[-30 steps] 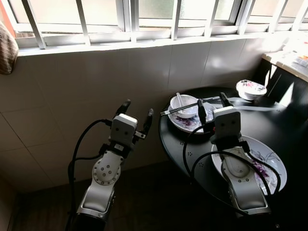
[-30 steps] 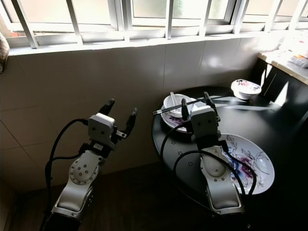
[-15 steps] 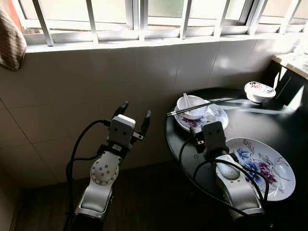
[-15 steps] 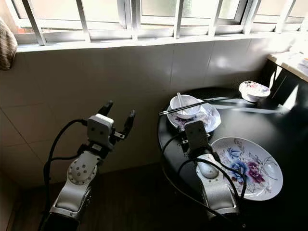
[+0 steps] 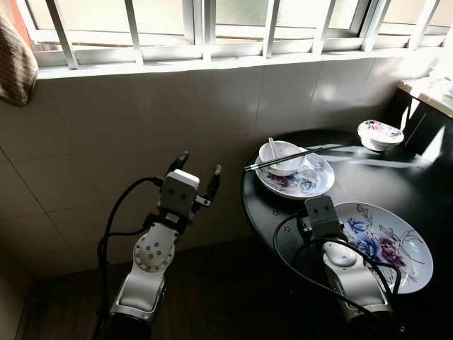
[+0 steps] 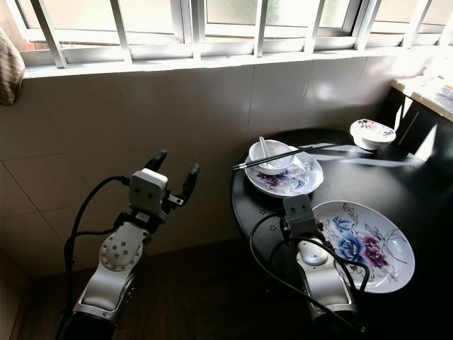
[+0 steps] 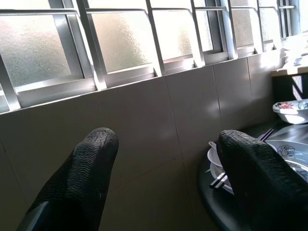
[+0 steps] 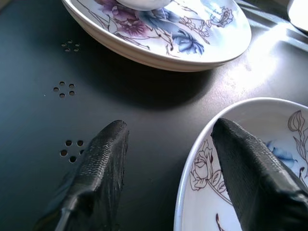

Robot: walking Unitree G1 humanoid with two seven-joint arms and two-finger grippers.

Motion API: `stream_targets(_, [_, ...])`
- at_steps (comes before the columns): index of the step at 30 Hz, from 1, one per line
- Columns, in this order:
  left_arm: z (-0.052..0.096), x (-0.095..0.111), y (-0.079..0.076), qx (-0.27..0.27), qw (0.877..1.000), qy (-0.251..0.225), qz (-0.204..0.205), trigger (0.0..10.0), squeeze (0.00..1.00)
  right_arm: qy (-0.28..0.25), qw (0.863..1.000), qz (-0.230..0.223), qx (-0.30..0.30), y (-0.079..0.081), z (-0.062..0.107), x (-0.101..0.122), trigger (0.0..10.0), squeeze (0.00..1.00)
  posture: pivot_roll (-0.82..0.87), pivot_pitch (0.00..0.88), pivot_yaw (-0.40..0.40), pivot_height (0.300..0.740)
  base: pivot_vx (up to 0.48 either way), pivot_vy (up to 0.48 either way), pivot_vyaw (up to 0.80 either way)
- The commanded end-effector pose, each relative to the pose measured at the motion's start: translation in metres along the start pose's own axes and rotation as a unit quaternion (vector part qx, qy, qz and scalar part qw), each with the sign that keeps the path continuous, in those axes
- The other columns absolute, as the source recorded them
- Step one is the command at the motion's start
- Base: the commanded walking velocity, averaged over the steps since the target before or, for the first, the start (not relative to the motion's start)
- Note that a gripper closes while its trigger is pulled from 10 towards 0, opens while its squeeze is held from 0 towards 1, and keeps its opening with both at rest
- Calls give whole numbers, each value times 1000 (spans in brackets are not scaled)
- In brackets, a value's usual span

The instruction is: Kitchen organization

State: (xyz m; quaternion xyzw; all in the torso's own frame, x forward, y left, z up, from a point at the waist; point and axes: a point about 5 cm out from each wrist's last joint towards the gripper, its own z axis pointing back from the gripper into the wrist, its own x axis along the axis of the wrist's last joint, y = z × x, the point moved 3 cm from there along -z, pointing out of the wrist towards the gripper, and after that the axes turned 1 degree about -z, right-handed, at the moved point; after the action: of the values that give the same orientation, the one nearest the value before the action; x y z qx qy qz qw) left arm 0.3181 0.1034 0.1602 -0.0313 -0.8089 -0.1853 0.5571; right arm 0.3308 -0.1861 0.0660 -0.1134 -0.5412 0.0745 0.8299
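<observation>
Two flowered plates sit on the round black desk (image 5: 368, 177), and we place everything else by the nearer, larger one. That large plate (image 5: 396, 244) lies at the desk's near edge and holds nothing that we can make out. Just beyond it, toward the tiled wall (image 5: 141, 120), the smaller plate (image 5: 297, 178) carries a white bowl (image 5: 282, 156); a white spoon (image 5: 273, 149) stands in the bowl and a pair of dark chopsticks (image 5: 283, 157) lies across its rim. Well beyond the large plate, at the desk's far edge, stands a small flowered bowl (image 5: 380, 133), whose contents we cannot tell. Our right tool (image 8: 168, 163) hovers low over the desk at the large plate's rim, fingers spread, one finger (image 8: 98, 163) above bare desk and the other above the plate's edge, holding nothing. Our left tool (image 5: 197, 173) is raised well off to the side of the desk, before the wall under the barred window (image 5: 212, 28), its fingers also spread and empty.
</observation>
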Motion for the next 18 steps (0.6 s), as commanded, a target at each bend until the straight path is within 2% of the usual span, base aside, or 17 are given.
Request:
stream_targets(1, [-3,0,-1,-6,1000,5,-4,10000,0,22,1000,-17,7,2,-2,-5,10000,0,59,0,-30,740,0,0,0])
stream_targets(5, [-3,-1,-1,-7,1000,7,-4,10000,0,38,999,-22,9,3,-1,-10,10000,0,61,0,-30,740,0,0,0])
stream_targets(9, [-3,-1,-2,-6,1000,8,-4,10000,0,59,997,-49,19,6,-1,-14,10000,0,59,0,-31,740,0,0,0])
stream_targets(15, [-3,-2,-3,-7,1000,9,-4,10000,0,71,997,-30,5,2,-2,-19,10000,0,56,0,-33,740,0,0,0])
stream_targets(16, [-3,-2,-3,-6,1000,9,-4,10000,0,87,996,-23,-10,-3,-3,-24,10000,0,57,0,-34,740,0,0,0])
stream_targets(17, [-3,-3,-2,-2,1000,13,-6,10000,0,116,993,-30,-24,-8,-3,-34,9294,0,56,0,-34,740,0,0,0])
stream_targets(18, [-3,-4,-2,-1,1000,14,-6,10000,0,122,992,-31,-28,-9,-2,-35,7098,0,56,0,-34,740,0,0,0])
